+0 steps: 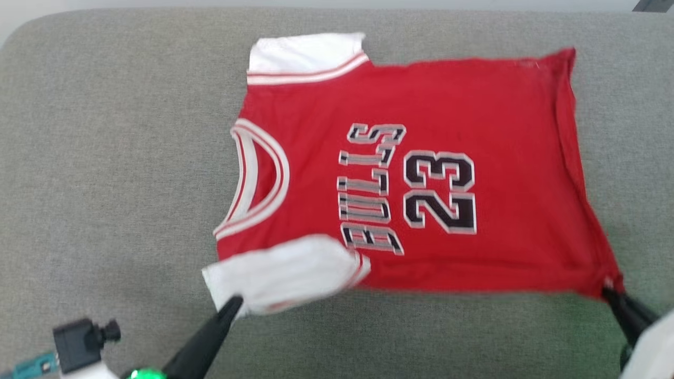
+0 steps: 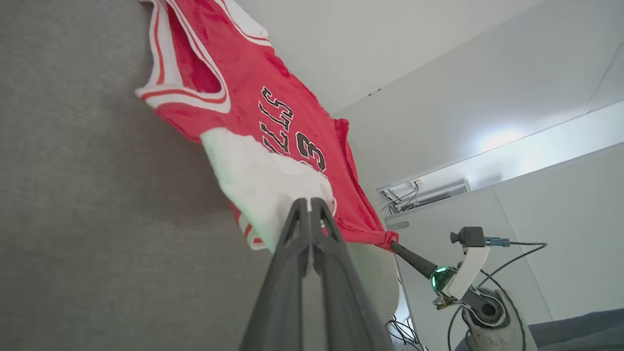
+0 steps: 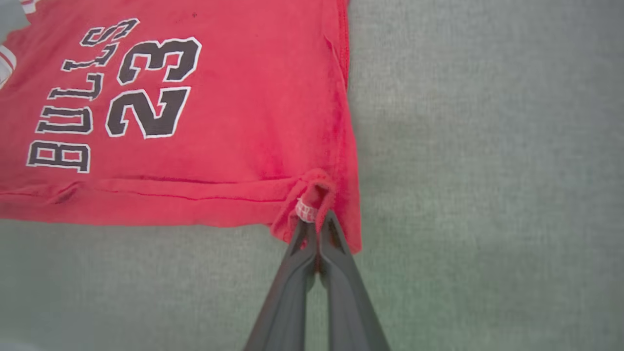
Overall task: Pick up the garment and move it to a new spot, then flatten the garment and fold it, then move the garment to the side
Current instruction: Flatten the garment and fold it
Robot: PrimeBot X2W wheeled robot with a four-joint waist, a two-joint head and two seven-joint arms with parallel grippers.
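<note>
Head view: the garment [image 1: 447,105] looked limp and light (probably stretchy); left gripper [image 1: 235,304] clamped its near-left sleeve, right gripper [image 1: 608,288] its near-right hem corner.

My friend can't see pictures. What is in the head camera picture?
A red Bulls number 23 shirt lies spread on a grey fabric surface, neckline to the left. The left gripper pinches its near white sleeve, and the right gripper pinches its near hem corner.

left gripper [image 1: 236,302] jaws pressed together, right gripper [image 1: 607,289] jaws likewise
</note>
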